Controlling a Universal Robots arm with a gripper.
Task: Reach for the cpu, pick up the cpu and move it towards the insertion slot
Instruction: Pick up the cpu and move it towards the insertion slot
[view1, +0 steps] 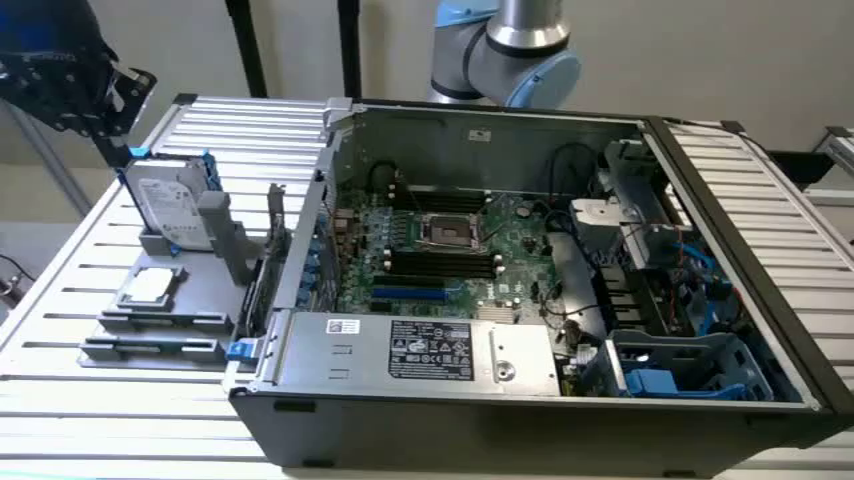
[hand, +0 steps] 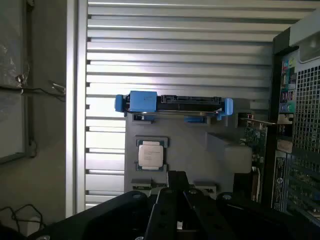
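exterior view gave us the open computer case (view1: 534, 415) with the insertion slot (view1: 447, 232) among the motherboard's dark slots, and well off to that view's left the cpu (view1: 147, 285) lay flat in a grey holder (view1: 120, 322) on the slatted table (view1: 80, 420), near the upright hard drive (view1: 174, 200). the wrist view looked down on that chip, untouched, between the drive's blue-framed edge and the gripper (hand: 176, 186), which hung clear of it. the gripper's dark body was cut off at the frame edge, so whether it was apart or together could not be told.
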